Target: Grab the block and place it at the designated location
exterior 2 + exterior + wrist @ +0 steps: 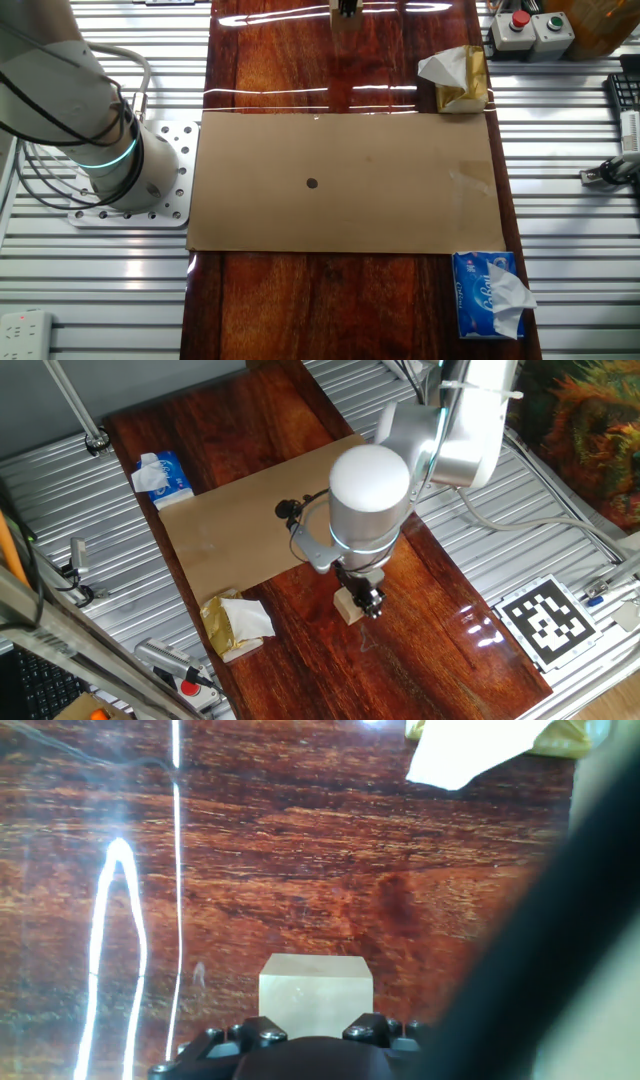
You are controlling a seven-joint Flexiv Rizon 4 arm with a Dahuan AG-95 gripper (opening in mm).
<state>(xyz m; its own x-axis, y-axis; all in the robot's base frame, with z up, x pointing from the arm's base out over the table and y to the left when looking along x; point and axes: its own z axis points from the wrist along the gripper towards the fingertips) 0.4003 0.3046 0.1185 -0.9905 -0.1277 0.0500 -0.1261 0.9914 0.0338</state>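
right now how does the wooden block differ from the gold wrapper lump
The block is a plain pale cube with flat faces; the wrapper lump is crumpled, gold and white, and bigger. The block sits right at the gripper; the lump lies apart, near the cardboard edge. Only the lump rests on the dark wooden tabletop.

Block [348,607] above table [420,650], held in gripper [368,600]. Dot [311,183] on cardboard. Wrapper [235,624] and tissue pack [160,476] on opposite long sides of cardboard.
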